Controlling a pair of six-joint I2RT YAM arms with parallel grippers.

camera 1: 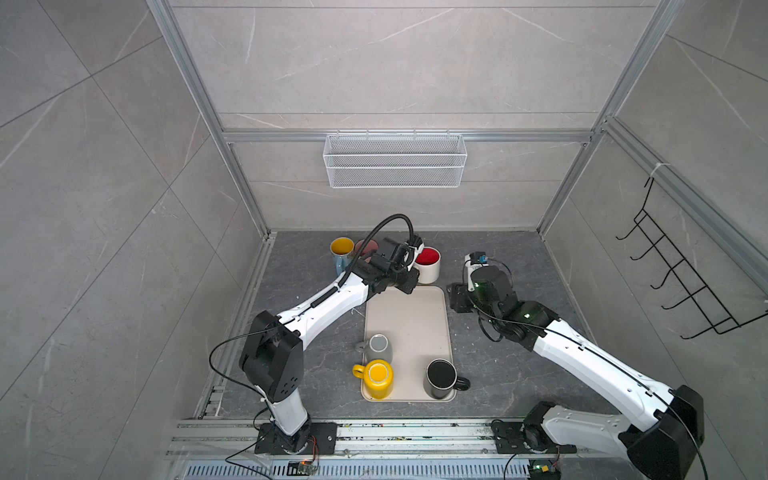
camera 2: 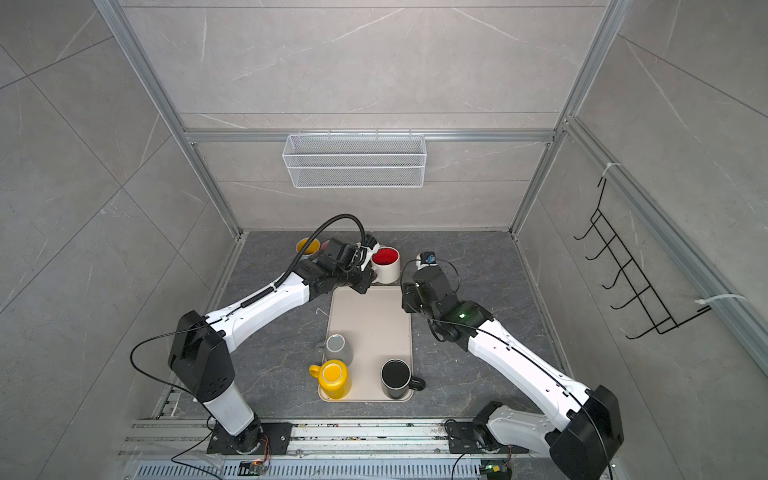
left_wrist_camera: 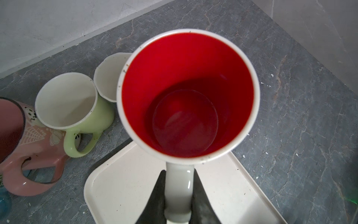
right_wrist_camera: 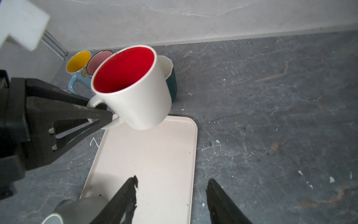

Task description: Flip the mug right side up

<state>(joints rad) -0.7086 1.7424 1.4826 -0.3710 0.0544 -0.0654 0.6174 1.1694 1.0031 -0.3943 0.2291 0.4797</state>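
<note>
White outside and red inside, the mug [right_wrist_camera: 131,91] was mouth-up, so the turning itself looked done. The left gripper [left_wrist_camera: 179,172] was clamped on its handle [left_wrist_camera: 179,195], a finger on each side, and carried the mug slightly tilted at the twelve o'clock edge of the tray [camera 1: 409,320]. In the right wrist view its base seemed to hang clear of the tray rather than rest on it, though the angle made that hard to be sure of.

What was left, as I judged it, was to set the mug down level and let go of the handle. A teal mug [right_wrist_camera: 171,81] stood just behind it, and a blue mug [camera 1: 341,251] and others stood upright at the tray's eleven o'clock, so the landing spot looked tight.

The right gripper [right_wrist_camera: 173,179] hung beside the tray at about two o'clock, jaws apart and empty.

At the tray's six o'clock end sat a grey mug [camera 1: 377,348], a yellow mug [camera 1: 377,378] and a black mug [camera 1: 441,378]. The grey and yellow ones appeared to be base-up. I could not tell with the black one.
</note>
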